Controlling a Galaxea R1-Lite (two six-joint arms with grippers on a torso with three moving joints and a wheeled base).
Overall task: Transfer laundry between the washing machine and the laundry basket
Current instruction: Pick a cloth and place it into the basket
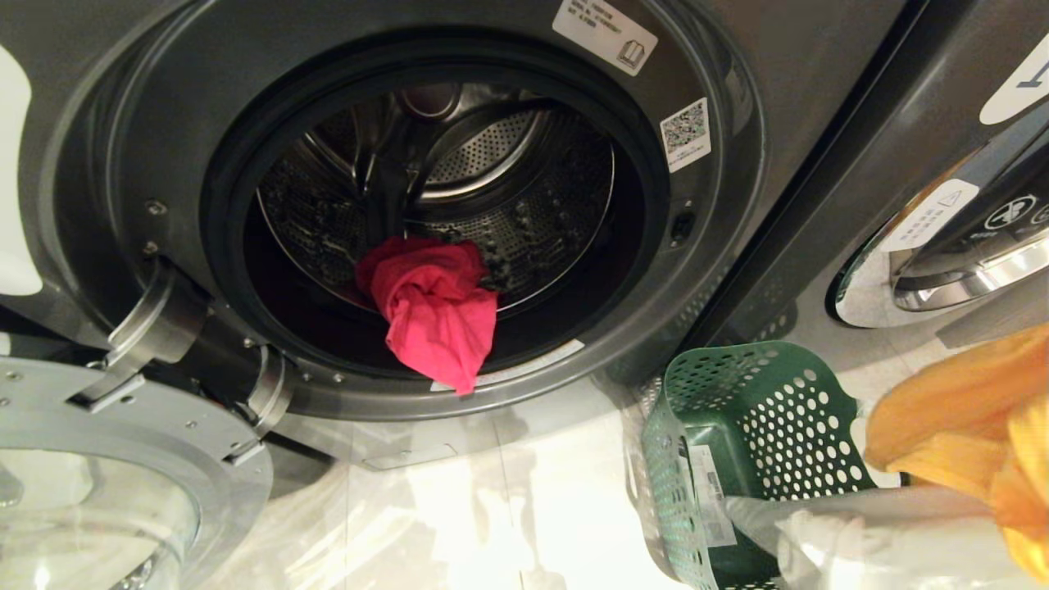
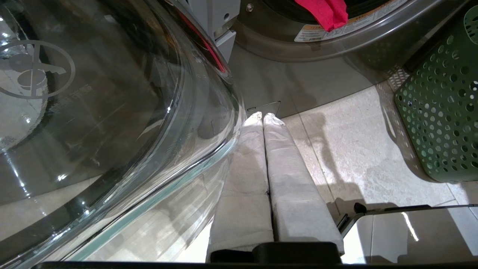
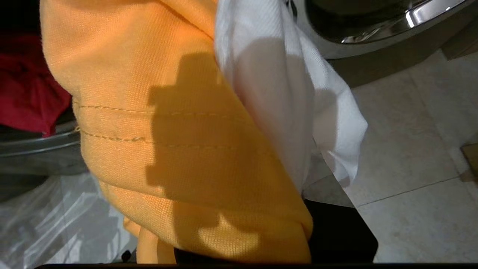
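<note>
A second grey machine — chrome-ringed door, white labels — stands on pale floor tiles.

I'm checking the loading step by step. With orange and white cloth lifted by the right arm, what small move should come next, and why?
Probably swing the right end effector, draped in orange cloth and white cloth, toward the green basket. The load hangs beside the basket, while the red garment already hangs over the drum's lip.

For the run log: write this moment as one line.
right pincer: carrying orange garment and white garment | red-pink garment: hanging over washing machine lip | left pincer: shut, parked
</note>
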